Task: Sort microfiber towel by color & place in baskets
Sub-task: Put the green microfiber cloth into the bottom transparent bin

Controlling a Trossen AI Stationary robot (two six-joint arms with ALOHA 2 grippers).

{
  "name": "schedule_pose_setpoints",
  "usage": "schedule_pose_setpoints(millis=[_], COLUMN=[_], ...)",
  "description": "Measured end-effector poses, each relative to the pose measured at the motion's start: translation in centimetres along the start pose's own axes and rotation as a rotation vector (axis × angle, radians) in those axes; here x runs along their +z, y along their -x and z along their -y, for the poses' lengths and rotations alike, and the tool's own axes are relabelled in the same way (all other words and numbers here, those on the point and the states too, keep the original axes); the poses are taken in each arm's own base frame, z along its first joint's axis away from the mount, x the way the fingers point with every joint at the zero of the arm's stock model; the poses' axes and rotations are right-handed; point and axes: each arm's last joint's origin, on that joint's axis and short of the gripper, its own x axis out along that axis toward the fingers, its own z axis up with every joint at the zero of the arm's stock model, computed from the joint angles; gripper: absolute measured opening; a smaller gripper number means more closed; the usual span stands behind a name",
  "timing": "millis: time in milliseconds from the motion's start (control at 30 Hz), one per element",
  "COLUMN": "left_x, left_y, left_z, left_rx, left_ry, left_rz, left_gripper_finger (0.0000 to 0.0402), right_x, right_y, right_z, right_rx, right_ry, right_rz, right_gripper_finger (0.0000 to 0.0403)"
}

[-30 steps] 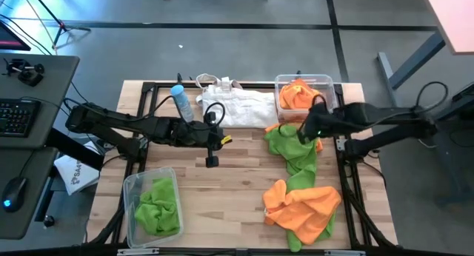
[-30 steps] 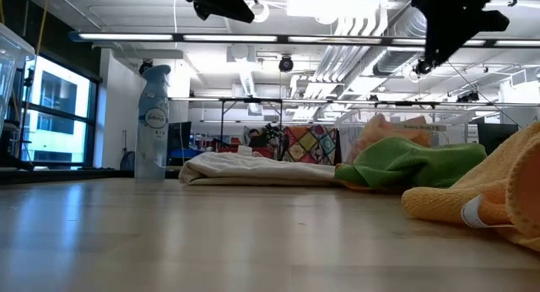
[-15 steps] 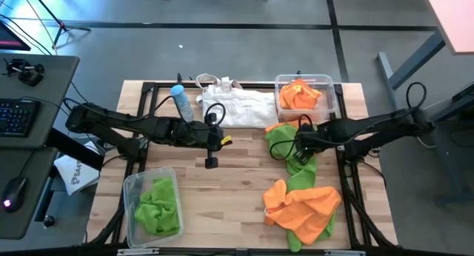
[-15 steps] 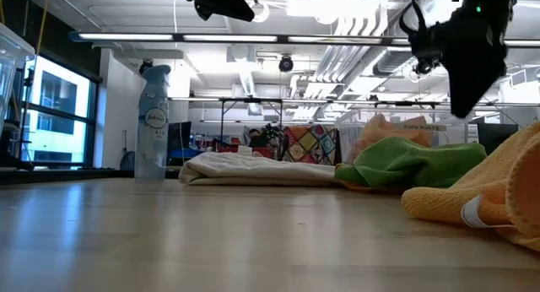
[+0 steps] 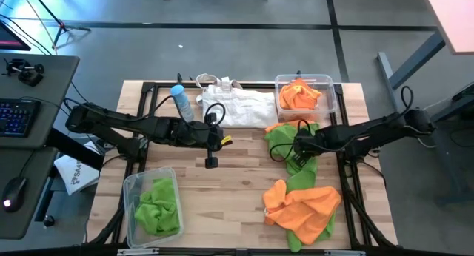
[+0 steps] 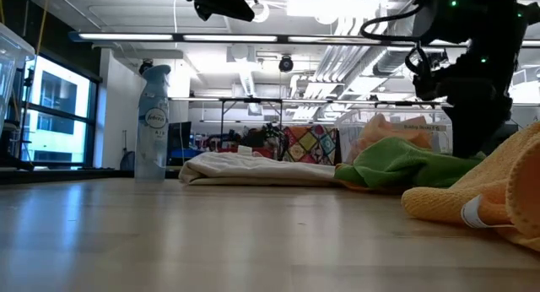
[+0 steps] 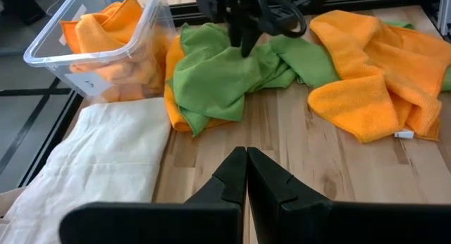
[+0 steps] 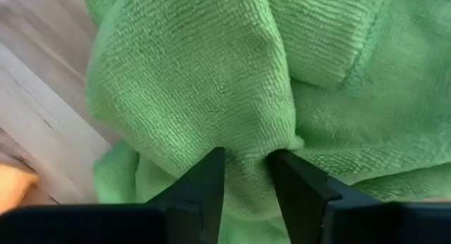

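The tips of the right claw (image 8: 245,175) are buried in a fold of the green towel (image 8: 232,75), and the cloth between them is in plain sight in the right wrist view. In the low view that claw is screened by the towel heap. The orange towel (image 6: 498,191) beside it is cut off at the edge. The spray bottle's (image 5: 181,103) label is too small to be read from above.

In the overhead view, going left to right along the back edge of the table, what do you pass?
Spray bottle → white fabric bag → clear basket holding orange towels.
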Motion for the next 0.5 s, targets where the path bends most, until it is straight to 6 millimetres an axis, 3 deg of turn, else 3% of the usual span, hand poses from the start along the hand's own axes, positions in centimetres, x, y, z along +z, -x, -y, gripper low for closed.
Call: schedule_pose_setpoints(millis=[200,367,500], left_x=[0.0,0.1,0.2], left_y=[0.0,0.0,0.0], left_z=[0.0,0.0,0.0], left_rx=[0.000,0.000,0.002], left_ry=[0.000,0.002,0.005], left_rz=[0.001,0.006,0.025], left_gripper_finger=[0.0000,0.0000,0.0000], right_x=[-0.2,0.4,1.5], right_y=[-0.2,0.8,3.7], right_z=[0.1,-0.5,-1.5], right_rx=[0.009,0.068,0.100], right_ry=[-0.017,-0.027,-0.019], right_rz=[-0.027,-0.040,0.005], right_gripper_finger=[0.0013,0.0012,0.0006])
